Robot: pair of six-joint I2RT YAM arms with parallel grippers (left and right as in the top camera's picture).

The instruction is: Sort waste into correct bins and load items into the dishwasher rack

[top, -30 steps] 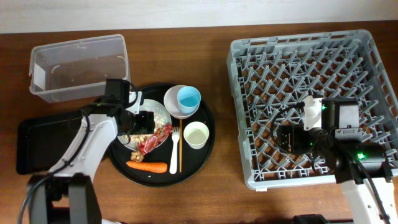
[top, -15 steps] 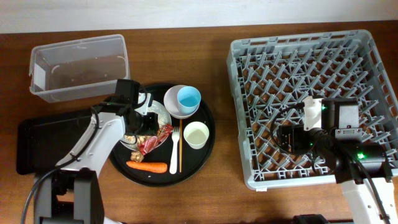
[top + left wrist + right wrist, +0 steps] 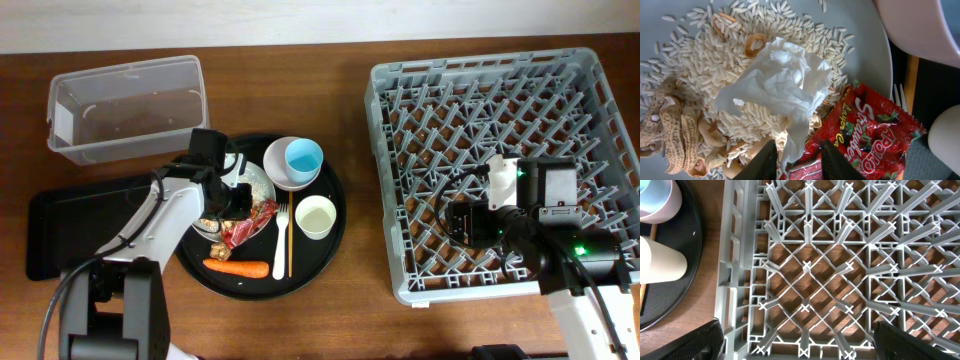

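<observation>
On the wooden table lie clear tub, shallow black tray, round black tray and grey rack.

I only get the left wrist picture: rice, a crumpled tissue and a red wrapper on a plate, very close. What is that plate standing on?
Observer: The white plate sits on a round black tray, on a wooden table.
Operator: Is anything else on that tray?
Observer: Yes, an orange carrot lies off the plate, at the tray's edge nearest the robot.
Operator: And what is the other arm doing?
Observer: The right gripper hangs open over the grey rack, well away from the tray.
</observation>
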